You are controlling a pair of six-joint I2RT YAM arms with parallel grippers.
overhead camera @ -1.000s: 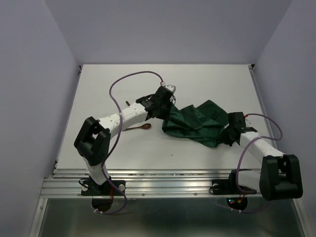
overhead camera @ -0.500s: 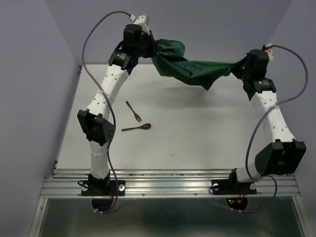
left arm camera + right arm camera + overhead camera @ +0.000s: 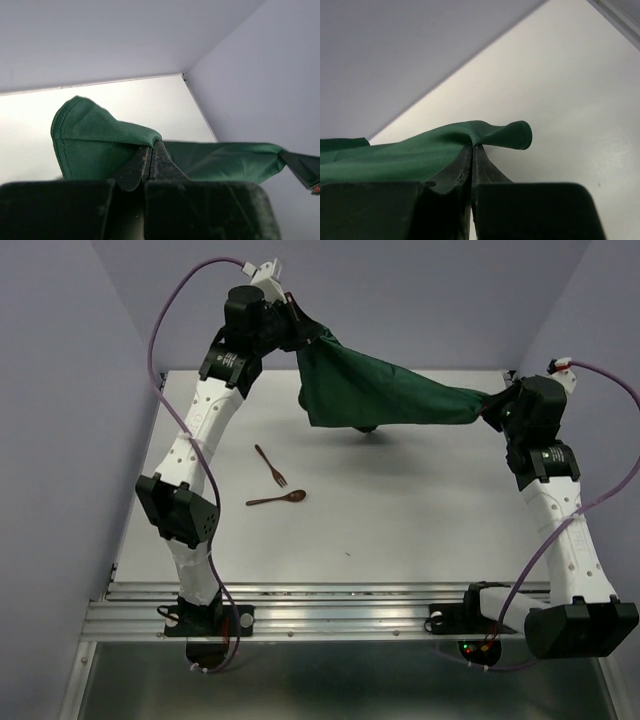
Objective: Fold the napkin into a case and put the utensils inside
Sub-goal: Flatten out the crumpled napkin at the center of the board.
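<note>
- Clearly, the napkin point(image 3: 385, 395) is in the air over the far half of the table point(image 3: 420, 530), stretched between the 2 arms like a hammock.
- The left gripper point(image 3: 297, 332) is raised high at the far left and pinches 1 end of the cloth.
- In the left wrist view its 2 fingers point(image 3: 136, 169) are pressed together with the green hem squeezed between them. A rounded fold of the napkin point(image 3: 95, 145) stands up over the tips.
- The right gripper point(image 3: 492, 407) is at the far right, lower than the left one, and it grips the opposite end of the cloth.
- In the right wrist view the jaws are closed tight on the napkin point(image 3: 395, 160). A small curled tip of cloth sticks out past them.
- Near the left gripper a broad flap hangs down. Toward the right the cloth narrows into a tight band.
- The lowest part of the flap seems to hang free of the table, but from the top view I cannot be sure.
- The fork point(image 3: 271, 466) and the spoon point(image 3: 277, 499) lie flat on the table at the left of centre, near each other but not touching.
- The fork is the farther of the 2, with its tines toward the near right. The spoon has its bowl at the right end.
- Both utensils are well apart from the napkin.
- A purple cable point(image 3: 160, 330) loops beside the left arm.
</note>
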